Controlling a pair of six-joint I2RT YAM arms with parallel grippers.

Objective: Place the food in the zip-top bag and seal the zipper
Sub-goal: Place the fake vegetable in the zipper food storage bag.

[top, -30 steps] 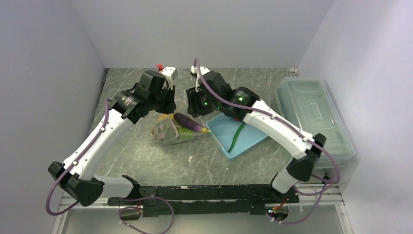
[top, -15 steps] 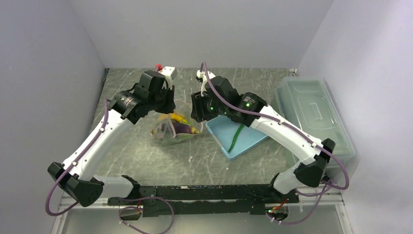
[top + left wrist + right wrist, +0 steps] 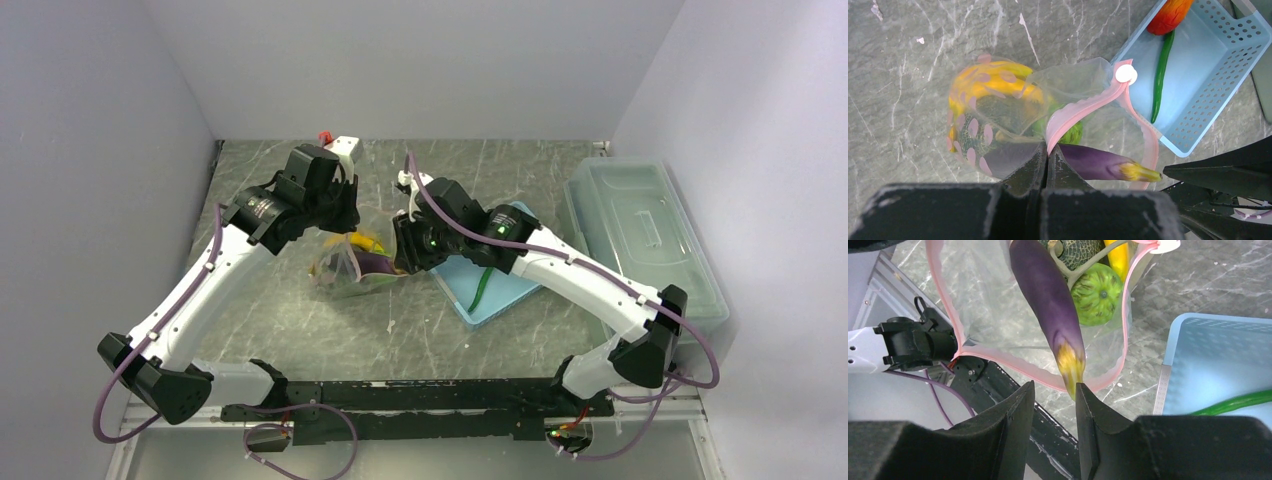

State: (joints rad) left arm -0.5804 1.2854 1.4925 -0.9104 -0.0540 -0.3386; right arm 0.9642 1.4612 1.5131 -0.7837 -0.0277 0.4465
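The clear zip-top bag [image 3: 1083,95] lies on the table, its mouth facing the right arm. My left gripper [image 3: 1047,150] is shut on the pink zipper [image 3: 1083,107] and holds the mouth open. Inside are the yellow banana [image 3: 993,82], the netted melon [image 3: 973,135], a green vegetable [image 3: 1096,294] and the purple eggplant [image 3: 1045,295]. The eggplant's yellow tip pokes out of the mouth. My right gripper [image 3: 1055,400] is open just behind that tip. The orange carrot [image 3: 1170,15] and the long green pod [image 3: 1160,75] lie in the blue basket [image 3: 1218,65].
The large clear lidded box [image 3: 645,240] stands at the right wall. A small white and red part [image 3: 340,143] sits on the left arm's wrist. The blue basket [image 3: 510,290] lies right of the bag, under the right arm.
My right gripper carried the eggplant left into the bag's mouth and closed a little. The eggplant now lies mostly inside. The left gripper has kept its hold.
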